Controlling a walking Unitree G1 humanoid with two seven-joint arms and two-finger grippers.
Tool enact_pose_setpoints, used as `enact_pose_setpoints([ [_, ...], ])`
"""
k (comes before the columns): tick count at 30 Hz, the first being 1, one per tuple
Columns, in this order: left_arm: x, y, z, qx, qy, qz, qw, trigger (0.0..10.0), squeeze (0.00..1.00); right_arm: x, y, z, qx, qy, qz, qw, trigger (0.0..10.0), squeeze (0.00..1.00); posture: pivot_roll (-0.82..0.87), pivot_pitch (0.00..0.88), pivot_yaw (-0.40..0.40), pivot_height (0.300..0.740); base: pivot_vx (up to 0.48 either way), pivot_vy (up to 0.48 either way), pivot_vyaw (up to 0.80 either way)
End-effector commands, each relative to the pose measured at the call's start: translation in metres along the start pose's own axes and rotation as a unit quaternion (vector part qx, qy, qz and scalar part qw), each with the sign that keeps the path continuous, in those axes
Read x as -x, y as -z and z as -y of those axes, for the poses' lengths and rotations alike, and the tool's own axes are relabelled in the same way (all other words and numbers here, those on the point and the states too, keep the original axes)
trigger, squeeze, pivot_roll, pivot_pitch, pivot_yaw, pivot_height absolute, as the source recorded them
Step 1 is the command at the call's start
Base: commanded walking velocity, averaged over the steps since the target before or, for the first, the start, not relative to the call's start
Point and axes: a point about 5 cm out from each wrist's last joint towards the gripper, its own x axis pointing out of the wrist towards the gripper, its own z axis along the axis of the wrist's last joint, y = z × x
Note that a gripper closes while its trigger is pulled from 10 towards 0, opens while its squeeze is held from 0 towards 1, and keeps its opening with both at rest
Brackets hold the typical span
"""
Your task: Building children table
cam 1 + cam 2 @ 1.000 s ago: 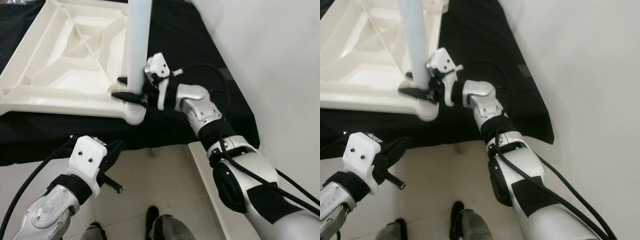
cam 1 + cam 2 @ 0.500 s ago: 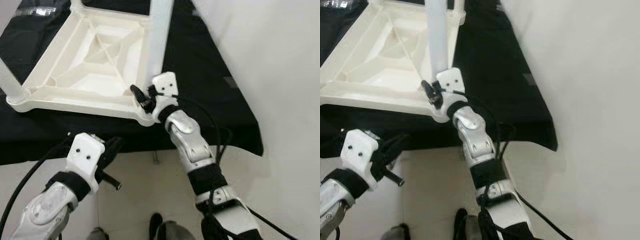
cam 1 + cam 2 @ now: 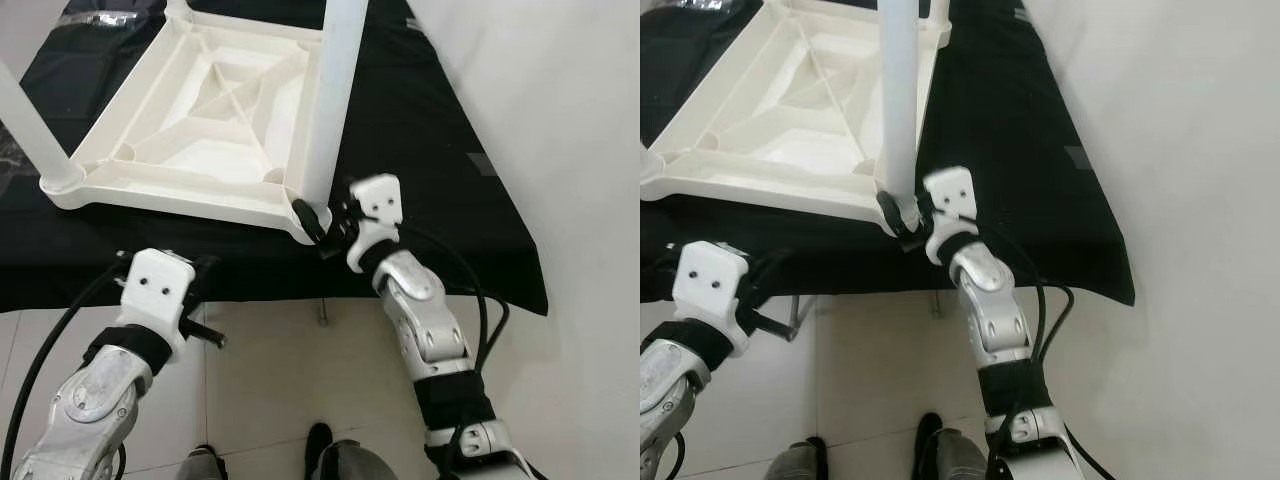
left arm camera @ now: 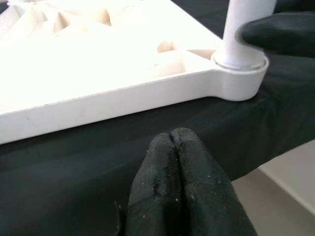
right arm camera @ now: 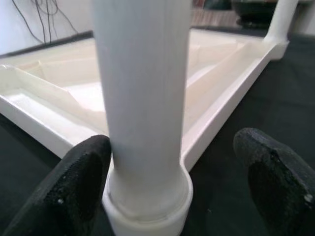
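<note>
With the upturned white tabletop (image 3: 190, 130) lying on the black-draped table (image 3: 430, 150), the near-corner leg (image 3: 335, 90) stood socketed, the right hand (image 3: 318, 228) open around its base, the left hand (image 4: 179, 162) closed and empty; at least two legs looked fitted.

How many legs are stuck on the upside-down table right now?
4 that I can see. One leg stands in the near corner by the right gripper, one in the left corner, and one in each far corner.
</note>
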Motion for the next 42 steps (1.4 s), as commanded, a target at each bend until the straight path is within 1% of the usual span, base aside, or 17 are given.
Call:
enact_pose_setpoints([
  [1, 0.000, 0.008, -0.001, -0.001, -0.009, -0.014, 1.000, 10.0, 0.00, 0.011, -0.001, 0.008, 0.000, 0.011, 0.004, 1.000, 10.0, 1.00, 0.05, 0.264, -0.098, 0.740, 0.000, 0.000, 0.00],
  [2, -0.005, 0.013, -0.002, -0.007, -0.016, -0.020, 1.000, 10.0, 0.00, 0.028, 0.003, 0.010, 0.012, 0.008, 0.019, 1.000, 10.0, 1.00, 0.04, 0.260, -0.084, 0.740, 0.000, 0.000, 0.00],
  [5, -0.006, 0.014, -0.002, -0.010, -0.019, -0.022, 1.000, 10.0, 0.00, 0.034, 0.006, 0.010, 0.014, 0.008, 0.020, 1.000, 10.0, 1.00, 0.04, 0.260, -0.084, 0.740, 0.000, 0.000, 0.00],
  [9, -0.011, 0.022, -0.007, -0.010, -0.039, -0.027, 0.999, 10.0, 0.00, 0.061, 0.020, 0.016, 0.018, 0.047, -0.002, 0.999, 10.0, 1.00, 0.01, 0.252, -0.061, 0.740, 0.000, 0.000, 0.00],
  [10, -0.013, 0.026, -0.008, -0.008, -0.045, -0.029, 0.999, 10.0, 0.00, 0.075, 0.025, 0.019, 0.021, 0.073, -0.023, 0.997, 10.0, 1.00, 0.01, 0.247, -0.051, 0.740, 0.000, 0.000, 0.00],
  [12, -0.014, 0.027, -0.007, -0.007, -0.046, -0.029, 0.998, 10.0, 0.00, 0.078, 0.027, 0.019, 0.022, 0.082, -0.029, 0.996, 10.0, 1.00, 0.01, 0.245, -0.048, 0.740, 0.000, 0.000, 0.00],
  [13, -0.014, 0.034, -0.004, -0.019, -0.051, -0.036, 0.998, 10.0, 0.00, 0.086, 0.033, 0.023, 0.022, 0.109, -0.048, 0.993, 10.0, 0.85, 0.01, 0.241, -0.042, 0.740, 0.000, 0.000, 0.00],
  [14, -0.013, 0.037, -0.003, -0.022, -0.053, -0.038, 0.998, 10.0, 0.00, 0.089, 0.035, 0.024, 0.021, 0.117, -0.056, 0.991, 10.0, 0.58, 0.01, 0.240, -0.041, 0.740, 0.000, 0.000, 0.00],
  [15, -0.013, 0.037, -0.003, -0.022, -0.053, -0.038, 0.998, 10.0, 0.00, 0.089, 0.035, 0.024, 0.021, 0.117, -0.056, 0.991, 10.0, 0.58, 0.01, 0.240, -0.041, 0.740, 0.000, 0.000, 0.00],
  [16, -0.011, 0.045, 0.000, 0.006, -0.059, -0.050, 0.997, 10.0, 0.00, 0.092, 0.040, 0.026, 0.018, 0.129, -0.070, 0.989, 10.0, 0.16, 0.02, 0.235, -0.039, 0.740, 0.000, 0.000, 0.00],
  [17, -0.011, 0.045, 0.000, 0.006, -0.059, -0.050, 0.997, 10.0, 0.00, 0.092, 0.040, 0.026, 0.018, 0.129, -0.070, 0.989, 10.0, 0.16, 0.02, 0.235, -0.039, 0.740, 0.000, 0.000, 0.00],
  [18, -0.007, 0.056, 0.004, 0.056, -0.074, -0.069, 0.993, 10.0, 0.00, 0.098, 0.046, 0.027, 0.011, 0.136, -0.087, 0.987, 10.0, 0.00, 0.02, 0.230, -0.035, 0.740, 0.000, 0.000, 0.00],
  [20, 0.001, 0.072, 0.015, 0.121, -0.092, -0.093, 0.984, 10.0, 0.00, 0.107, 0.054, 0.028, 0.003, 0.144, -0.107, 0.984, 10.0, 0.00, 0.02, 0.231, -0.035, 0.740, 0.000, 0.000, 0.00],
  [21, 0.004, 0.075, 0.020, 0.128, -0.091, -0.099, 0.983, 10.0, 0.00, 0.108, 0.055, 0.028, -0.001, 0.148, -0.109, 0.983, 10.0, 0.00, 0.02, 0.225, -0.036, 0.740, 0.000, 0.000, 0.00],
  [35, -0.001, 0.082, 0.025, 0.098, -0.060, -0.103, 0.988, 10.0, 0.00, 0.109, 0.060, 0.029, -0.034, 0.170, -0.118, 0.978, 10.0, 0.00, 0.02, 0.207, -0.023, 0.740, 0.000, 0.377, 0.00],
  [37, -0.005, 0.079, 0.024, 0.143, -0.069, -0.095, 0.983, 10.0, 0.00, 0.110, 0.060, 0.029, -0.035, 0.169, -0.120, 0.978, 10.0, 0.00, 0.01, 0.208, -0.028, 0.740, 0.000, 0.480, 0.00],
  [42, -0.008, 0.077, 0.025, 0.177, -0.073, -0.087, 0.978, 10.0, 0.00, 0.111, 0.059, 0.029, -0.035, 0.167, -0.123, 0.978, 10.0, 0.00, 0.01, 0.205, -0.031, 0.740, 0.000, 0.480, 0.00],
])
